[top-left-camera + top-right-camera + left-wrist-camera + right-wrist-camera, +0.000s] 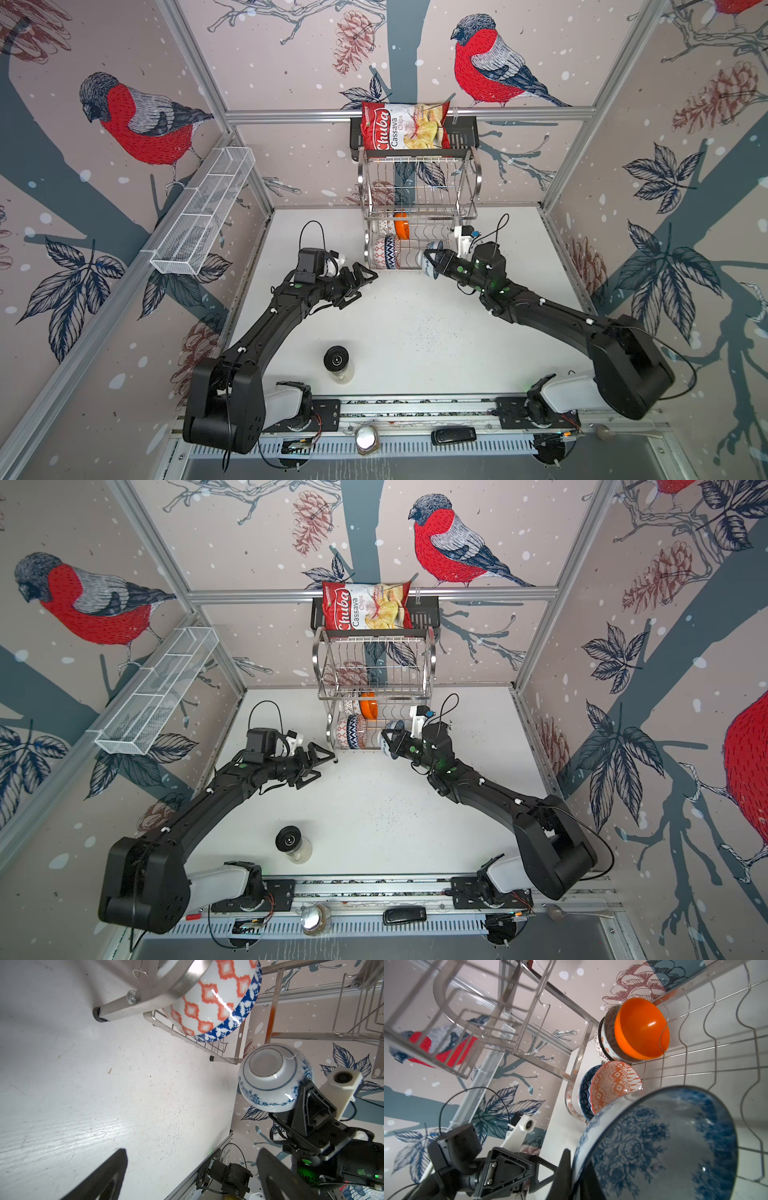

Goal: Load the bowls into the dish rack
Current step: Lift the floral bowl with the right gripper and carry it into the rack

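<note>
**Floral bowl gripped at the rack's lower tier, five bowls already racked**

The white tabletop carries the shiny two-tier stainless-steel wire dish rack, which stands against the back wall in both top views. On the left side, a long white mesh tray is fixed to the frame. Above the rack, a black wall basket holds a red-and-white bag of cassava chips.

The left gripper hovers over the table just off the rack's front left leg, its jaws spread wide with nothing between them. The right gripper is clamped on the rim of the blue-white floral round bowl. That bowl is held on edge at the front right end of the lower tier, raised off the table. Whether it touches the wires cannot be told.

Five more bowls stand on edge at the left end of the lower tier. In the front row, the red-orange diamond-patterned bowl leans against the blue triangle-patterned bowl on its right. In the back row, the plain bright orange bowl sits against the grey-green patterned bowl. Next to that is the white bowl with black dots.

A clear jar with a black lid stands alone near the table's front edge, well apart from the rack.
</note>
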You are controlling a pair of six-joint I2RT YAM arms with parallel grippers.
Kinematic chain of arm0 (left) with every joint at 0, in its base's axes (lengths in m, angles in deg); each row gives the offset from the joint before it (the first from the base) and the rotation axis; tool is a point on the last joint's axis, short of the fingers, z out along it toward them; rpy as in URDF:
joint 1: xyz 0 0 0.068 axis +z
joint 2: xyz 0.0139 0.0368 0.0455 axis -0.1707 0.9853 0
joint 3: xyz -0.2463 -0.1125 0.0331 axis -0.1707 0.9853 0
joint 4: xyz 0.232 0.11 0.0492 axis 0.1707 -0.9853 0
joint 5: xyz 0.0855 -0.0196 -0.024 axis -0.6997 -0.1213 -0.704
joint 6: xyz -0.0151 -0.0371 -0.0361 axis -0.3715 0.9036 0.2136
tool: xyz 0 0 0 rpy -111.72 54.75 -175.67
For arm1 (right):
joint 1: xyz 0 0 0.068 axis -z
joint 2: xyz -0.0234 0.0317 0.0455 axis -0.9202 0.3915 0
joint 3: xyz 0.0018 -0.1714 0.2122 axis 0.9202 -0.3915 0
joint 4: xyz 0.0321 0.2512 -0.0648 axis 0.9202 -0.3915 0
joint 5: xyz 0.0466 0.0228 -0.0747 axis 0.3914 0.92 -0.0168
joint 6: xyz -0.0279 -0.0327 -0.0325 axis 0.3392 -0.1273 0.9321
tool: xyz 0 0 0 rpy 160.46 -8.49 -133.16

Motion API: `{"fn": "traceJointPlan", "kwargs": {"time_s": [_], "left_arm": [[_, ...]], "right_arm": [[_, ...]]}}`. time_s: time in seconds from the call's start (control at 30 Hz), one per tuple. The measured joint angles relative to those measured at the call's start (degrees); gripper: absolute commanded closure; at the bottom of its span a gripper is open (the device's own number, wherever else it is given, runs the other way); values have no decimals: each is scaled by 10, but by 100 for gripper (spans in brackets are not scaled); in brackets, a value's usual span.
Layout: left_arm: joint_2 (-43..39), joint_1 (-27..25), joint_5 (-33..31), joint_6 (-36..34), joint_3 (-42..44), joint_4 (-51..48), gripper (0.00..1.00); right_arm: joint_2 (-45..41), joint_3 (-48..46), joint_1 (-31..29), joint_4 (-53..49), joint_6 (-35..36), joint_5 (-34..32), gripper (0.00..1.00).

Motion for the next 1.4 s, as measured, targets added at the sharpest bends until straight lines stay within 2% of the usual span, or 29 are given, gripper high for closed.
{"fn": "traceJointPlan", "kwargs": {"time_s": [0.3,0.73,1.07,1.4], "left_arm": [[2,-7,-11,1,-2,1,3],[8,-13,-21,3,-20,-1,3],[9,-13,-25,-1,-20,-11,3],[9,-13,-25,-2,-21,-12,3]], "right_arm": [[63,-29,33,167,-86,71,100],[207,25,34,325,-187,132,100],[282,86,27,375,-236,145,100],[323,117,26,385,-249,155,100]]}}
